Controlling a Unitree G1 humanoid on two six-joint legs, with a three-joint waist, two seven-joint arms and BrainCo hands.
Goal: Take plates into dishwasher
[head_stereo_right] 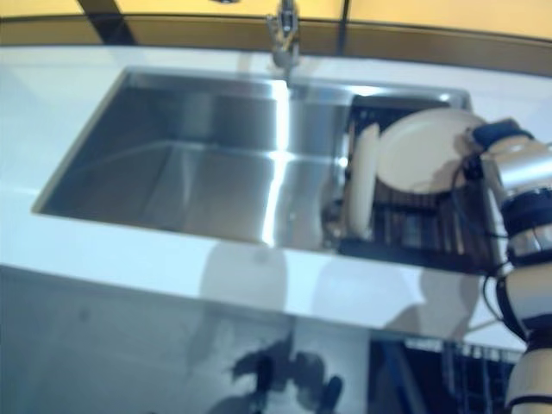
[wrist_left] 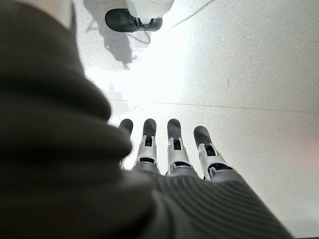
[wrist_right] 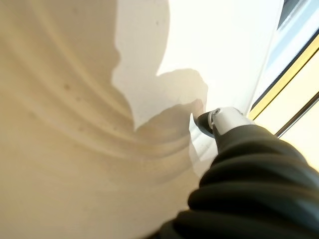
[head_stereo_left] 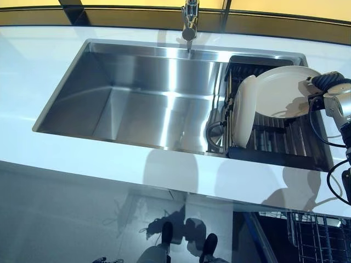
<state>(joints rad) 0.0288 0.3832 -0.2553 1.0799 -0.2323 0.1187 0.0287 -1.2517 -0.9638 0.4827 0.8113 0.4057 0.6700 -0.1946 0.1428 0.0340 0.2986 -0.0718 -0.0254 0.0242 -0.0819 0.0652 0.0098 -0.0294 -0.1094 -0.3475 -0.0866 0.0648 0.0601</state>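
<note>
2 white plates sit at the right end of the sink [head_stereo_left: 137, 87], in a dark rack [head_stereo_left: 285, 145] set into the basin. 1 plate [head_stereo_left: 244, 112] stands on edge in the rack's left slots, upright and facing sideways. The other, the tilted plate [head_stereo_left: 282, 90], leans up and back above the rack with its face turned toward the camera, just beside the upright one and partly overlapping it in view.

The right hand [head_stereo_left: 329, 82] reaches in from the right and meets the tilted plate at its right rim. In the right wrist view the plate's pale face [wrist_right: 89, 124] fills nearly everything, and only 1 dark-tipped finger [wrist_right: 214, 119] shows, pressed against the plate; whether the hand is clamped on the rim or merely touching it cannot be told.

The left hand [wrist_left: 169, 149] shows only in its own wrist view, hanging over the pale floor [wrist_left: 249, 74] with fingers straight and apart, holding nothing.

A tap [head_stereo_left: 189, 22] stands behind the sink on the white counter [head_stereo_left: 164, 170]. At the lower right, below the counter edge, part of a wire dishwasher basket [head_stereo_left: 321, 235] shows. No writing or label can be read anywhere.
</note>
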